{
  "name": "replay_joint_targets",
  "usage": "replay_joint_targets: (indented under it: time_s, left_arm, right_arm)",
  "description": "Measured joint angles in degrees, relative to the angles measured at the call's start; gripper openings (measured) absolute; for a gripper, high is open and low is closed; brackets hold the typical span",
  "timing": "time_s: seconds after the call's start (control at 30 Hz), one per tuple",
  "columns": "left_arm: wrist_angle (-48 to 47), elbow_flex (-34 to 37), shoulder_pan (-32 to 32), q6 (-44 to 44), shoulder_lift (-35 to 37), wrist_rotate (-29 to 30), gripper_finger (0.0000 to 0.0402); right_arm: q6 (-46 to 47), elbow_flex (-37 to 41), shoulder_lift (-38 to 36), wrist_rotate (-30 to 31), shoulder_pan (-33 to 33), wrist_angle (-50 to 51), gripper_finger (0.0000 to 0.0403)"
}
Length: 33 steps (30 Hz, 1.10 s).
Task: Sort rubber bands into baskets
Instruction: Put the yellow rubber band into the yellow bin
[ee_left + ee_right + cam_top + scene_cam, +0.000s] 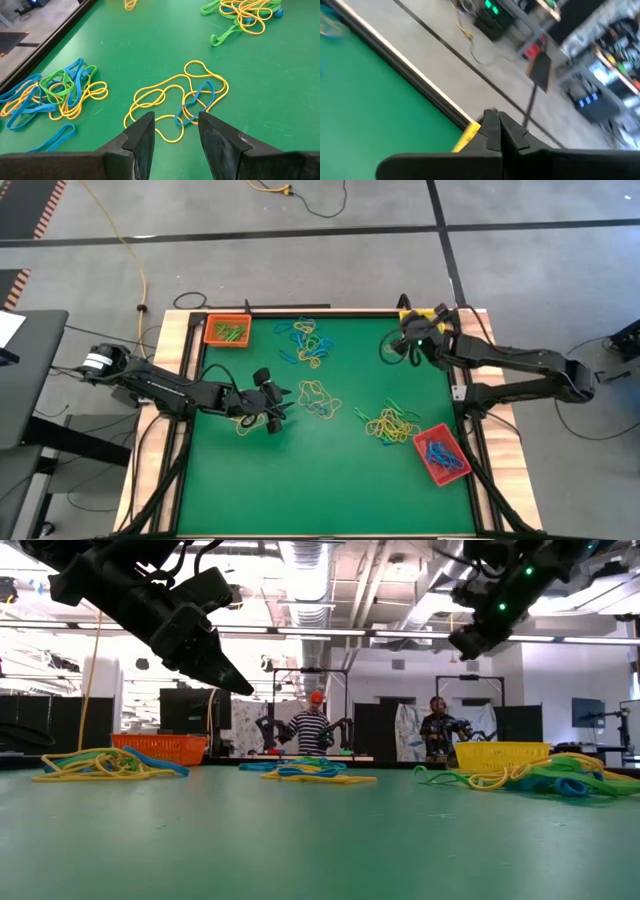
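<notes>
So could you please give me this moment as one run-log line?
left tool: open, over yellow bands | right tool: shut, at yellow basket | red basket: blue bands

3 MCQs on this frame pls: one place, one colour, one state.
1. Where is the orange basket in the high view?
A. at the mat's top-left corner
B. at its middle
C. at its bottom-right corner

2. What colour are the rubber bands in the red basket?
A. yellow
B. blue
C. green

3. How do the jaws of the left gripper stand?
A. shut on a band
B. out of view
C. open, nothing between them

Answers:
1 A, the high view shows it at the top-left corner.
2 B, blue loops fill that basket.
3 C, the left wrist view shows a gap between the fingers above the yellow and blue bands.
</notes>
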<state>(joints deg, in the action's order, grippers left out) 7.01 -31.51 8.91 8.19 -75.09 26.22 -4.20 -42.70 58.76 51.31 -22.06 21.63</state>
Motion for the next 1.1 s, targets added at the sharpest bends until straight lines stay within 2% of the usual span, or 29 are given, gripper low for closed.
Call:
replay_joint_targets:
  time_s: [0.13, 0.2, 0.27, 0.37, 0.47, 0.67, 0.83, 0.97, 1.1]
  left_arm:
    - [0.0, 0.0, 0.0, 0.0, 0.0, 0.0, 0.0142]
    - [0.0, 0.0, 0.0, 0.0, 0.0, 0.0, 0.0142]
    - [0.0, 0.0, 0.0, 0.0, 0.0, 0.0, 0.0141]
    - [0.0, 0.0, 0.0, 0.0, 0.0, 0.0, 0.0142]
    - [0.0, 0.0, 0.0, 0.0, 0.0, 0.0, 0.0142]
    - [0.0, 0.0, 0.0, 0.0, 0.0, -0.1, 0.0142]
    - [0.1, 0.0, 0.0, 0.0, 0.0, -0.1, 0.0142]
    - [0.2, 0.0, 0.0, 0.2, 0.0, -0.1, 0.0142]
    - [0.1, 0.0, 0.1, 0.5, 0.0, -0.3, 0.0142]
  right_arm:
    - [1.2, 0.0, 0.0, -0.3, -4.7, 2.7, 0.001]
    - [1.3, 0.0, 0.2, -2.8, -6.6, 3.1, 0.001]
    - [1.9, 0.0, 0.5, -11.2, -8.1, 3.3, 0.0012]
    - [2.6, 0.0, 0.8, -27.0, -9.8, 3.2, 0.0024]
    - [3.5, 0.0, 2.1, -36.5, -9.8, 4.3, 0.0044]
    - [5.7, 0.0, 7.2, -38.7, -10.4, 9.3, 0.0089]
    - [5.8, 0.0, 14.1, -43.5, -10.0, 7.5, 0.0152]
    - [5.9, 0.0, 19.5, -43.4, -9.5, 4.2, 0.0195]
    - [6.2, 0.0, 24.3, -42.3, -10.8, 1.9, 0.021]
